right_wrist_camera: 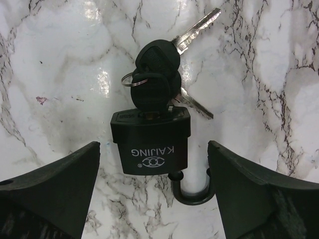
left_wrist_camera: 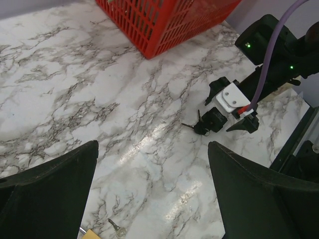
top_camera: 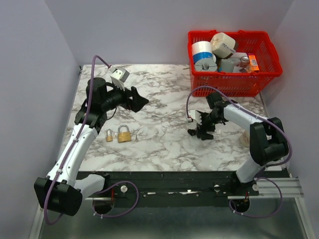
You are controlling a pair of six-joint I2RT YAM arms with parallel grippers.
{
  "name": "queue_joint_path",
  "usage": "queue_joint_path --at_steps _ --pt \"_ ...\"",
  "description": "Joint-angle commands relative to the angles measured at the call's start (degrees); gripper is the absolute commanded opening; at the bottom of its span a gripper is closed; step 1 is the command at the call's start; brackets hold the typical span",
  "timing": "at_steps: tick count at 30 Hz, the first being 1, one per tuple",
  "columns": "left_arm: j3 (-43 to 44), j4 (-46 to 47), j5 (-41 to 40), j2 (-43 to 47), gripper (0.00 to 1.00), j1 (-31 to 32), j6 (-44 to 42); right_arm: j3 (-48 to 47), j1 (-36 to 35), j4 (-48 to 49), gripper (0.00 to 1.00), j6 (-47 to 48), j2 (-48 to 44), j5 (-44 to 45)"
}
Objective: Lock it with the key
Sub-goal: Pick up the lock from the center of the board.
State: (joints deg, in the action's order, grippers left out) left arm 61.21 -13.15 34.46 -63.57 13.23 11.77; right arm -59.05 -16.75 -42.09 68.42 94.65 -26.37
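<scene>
In the right wrist view a black padlock (right_wrist_camera: 152, 142) marked KAIJING lies flat on the marble. Its shackle (right_wrist_camera: 192, 191) is swung open, with one leg outside the body. The key (right_wrist_camera: 154, 74), a bunch with black plastic heads on a ring, has one key pushed into the lock's keyhole; two blades splay out to the right. My right gripper (right_wrist_camera: 153, 149) is open, low over the lock, one finger on each side and touching neither. In the top view the right gripper (top_camera: 201, 131) covers most of the lock. My left gripper (top_camera: 138, 99) is open and empty, raised at the left.
Two brass padlocks (top_camera: 124, 134) (top_camera: 109, 135) and a small silver key (left_wrist_camera: 118, 229) lie at the front left. A red basket (top_camera: 264, 74) full of items stands at the back right. The table's front edge runs just behind the arm bases.
</scene>
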Motion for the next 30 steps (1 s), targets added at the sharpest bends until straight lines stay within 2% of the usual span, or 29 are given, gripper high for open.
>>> queue_joint_path --at_steps 1,6,12,13,17,19,20,23,28,29,30 --pt "-1.9 2.0 -1.2 1.5 0.99 -1.0 0.1 -1.5 0.5 -0.5 0.93 2.1 2.6 0.3" --pt "-1.9 3.7 -1.3 1.3 0.99 -1.5 2.6 -1.2 0.5 0.5 0.88 1.6 4.3 0.8" --pt "-1.9 4.4 -2.6 0.5 0.99 -2.1 5.5 -0.4 0.4 3.4 0.77 -0.4 4.4 1.0" --pt "-2.0 4.3 -2.6 0.4 0.99 -2.2 5.6 0.0 0.4 3.8 0.74 -0.7 4.2 1.1" --pt "-2.3 5.1 -2.7 0.4 0.99 -2.7 6.9 1.2 0.4 4.4 0.53 -0.5 2.5 0.3" --pt "-2.4 5.5 -2.9 0.4 0.99 -2.9 7.6 1.2 0.4 3.8 0.46 -0.9 1.2 -0.4" --pt "-2.4 5.7 -2.7 0.2 0.99 -3.1 7.7 0.5 0.4 3.2 0.39 -1.2 0.9 -1.3" --pt "-2.9 6.6 -2.6 0.5 0.99 -3.3 8.5 -1.9 0.3 -0.9 0.28 -3.4 -0.5 -4.5" --pt "-4.8 9.4 0.0 2.0 0.99 -4.4 7.0 -11.2 0.3 -12.8 0.21 -10.3 -2.0 -14.0" --pt "-4.8 9.5 1.6 2.4 0.99 -4.5 5.5 -12.4 0.3 -14.7 0.2 -11.3 -2.1 -17.2" --pt "-4.9 10.1 3.6 2.7 0.99 -4.6 0.2 -15.1 0.1 -18.3 0.19 -12.9 -2.0 -18.9"
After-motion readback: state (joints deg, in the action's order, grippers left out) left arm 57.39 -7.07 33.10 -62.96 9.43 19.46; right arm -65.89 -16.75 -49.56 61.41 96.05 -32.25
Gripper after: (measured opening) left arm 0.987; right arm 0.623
